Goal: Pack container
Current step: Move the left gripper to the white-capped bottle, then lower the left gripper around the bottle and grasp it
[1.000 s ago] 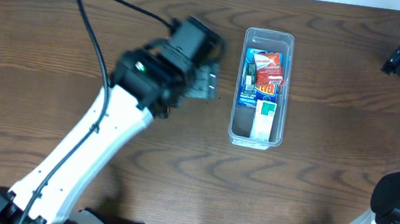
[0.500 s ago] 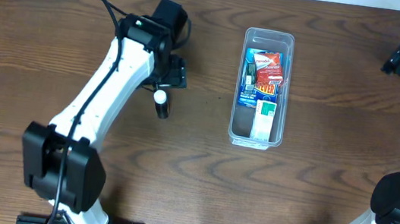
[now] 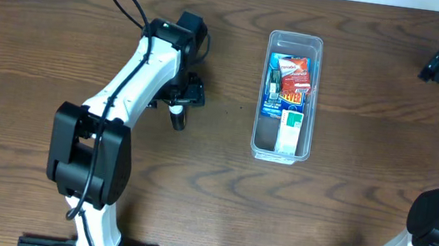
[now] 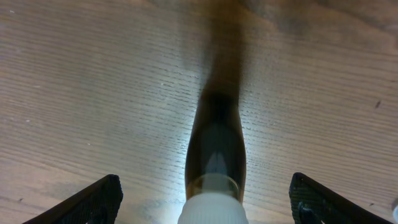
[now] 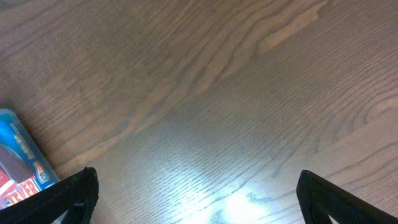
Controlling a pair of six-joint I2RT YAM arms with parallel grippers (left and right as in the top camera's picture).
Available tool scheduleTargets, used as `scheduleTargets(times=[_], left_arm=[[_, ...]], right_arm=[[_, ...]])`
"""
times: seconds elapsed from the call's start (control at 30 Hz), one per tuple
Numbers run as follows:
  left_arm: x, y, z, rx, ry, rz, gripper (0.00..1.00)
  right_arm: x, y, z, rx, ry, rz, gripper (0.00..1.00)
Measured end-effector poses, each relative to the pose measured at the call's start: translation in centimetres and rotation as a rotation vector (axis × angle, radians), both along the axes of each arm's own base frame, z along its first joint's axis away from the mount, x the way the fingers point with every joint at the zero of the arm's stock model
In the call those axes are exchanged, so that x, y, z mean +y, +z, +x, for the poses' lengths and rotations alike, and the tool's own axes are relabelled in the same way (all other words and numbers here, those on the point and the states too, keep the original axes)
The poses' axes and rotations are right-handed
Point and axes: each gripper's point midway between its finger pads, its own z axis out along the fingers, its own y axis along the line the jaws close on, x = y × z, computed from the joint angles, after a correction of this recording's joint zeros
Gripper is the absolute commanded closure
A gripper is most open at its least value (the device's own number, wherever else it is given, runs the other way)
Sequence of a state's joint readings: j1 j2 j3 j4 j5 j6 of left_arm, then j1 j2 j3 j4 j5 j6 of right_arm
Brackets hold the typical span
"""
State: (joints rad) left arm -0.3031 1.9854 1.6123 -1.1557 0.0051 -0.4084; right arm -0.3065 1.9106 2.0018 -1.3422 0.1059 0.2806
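On the counter [image 3: 194, 195], both your jaws apart, the bottle [image 3: 177, 115] lies unpacked between the left pair; boxes [image 3: 295, 75] already sit in the container [image 3: 260, 94].

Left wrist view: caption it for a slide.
Open left hand poised over a dark, white-capped bottle on the wooden table, a finger on each side.

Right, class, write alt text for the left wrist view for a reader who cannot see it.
A small dark brown bottle with a white cap, cap nearest the camera, sits on the wooden table between the two black fingers of the open left gripper, neither touching it.
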Motion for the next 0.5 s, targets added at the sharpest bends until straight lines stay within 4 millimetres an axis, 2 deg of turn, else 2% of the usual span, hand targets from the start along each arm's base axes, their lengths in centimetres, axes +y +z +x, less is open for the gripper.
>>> scheduleTargets(times=[0.5], left_arm=[[-1.2,-2.1,-2.2,0.091,-0.039,-0.085,0.13]], right_arm=[[0.0,0.0,0.0,0.000,0.000,0.000,0.01]])
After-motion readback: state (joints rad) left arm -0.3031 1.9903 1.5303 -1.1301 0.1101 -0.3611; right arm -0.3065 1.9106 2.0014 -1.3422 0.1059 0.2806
